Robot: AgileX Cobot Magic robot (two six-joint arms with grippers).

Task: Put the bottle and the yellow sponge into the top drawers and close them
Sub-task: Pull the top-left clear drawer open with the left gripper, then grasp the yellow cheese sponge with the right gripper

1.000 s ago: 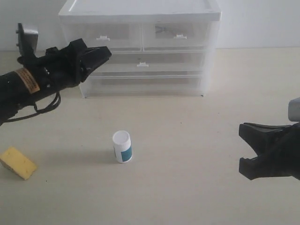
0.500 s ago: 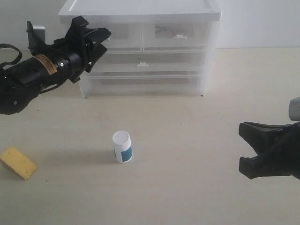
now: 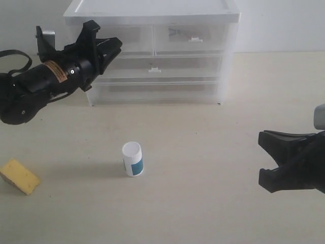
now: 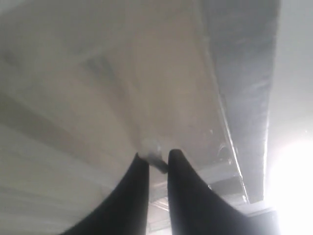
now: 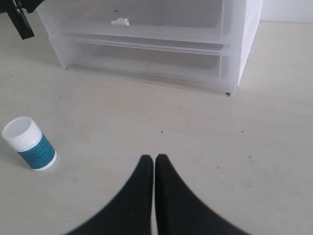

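Left wrist view alone showed left gripper (image 4: 157, 157) pinched on tab handle (image 4: 153, 149) of left top drawer (image 3: 137, 35). Right gripper (image 5: 154, 159) closed, empty. Bottle (image 3: 132, 159), yellow sponge (image 3: 19, 176) on open table (image 3: 213, 152), well apart.

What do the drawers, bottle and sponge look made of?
Drawers: translucent white plastic with a frosted look; the insides show dimly through the fronts. Bottle: opaque white plastic with a ribbed cap; the teal label is probably paper or film. Sponge: yellow foam, a matte, soft-edged wedge.

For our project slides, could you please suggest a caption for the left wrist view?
Left end effector closed on the small white tab handle of a translucent top drawer.
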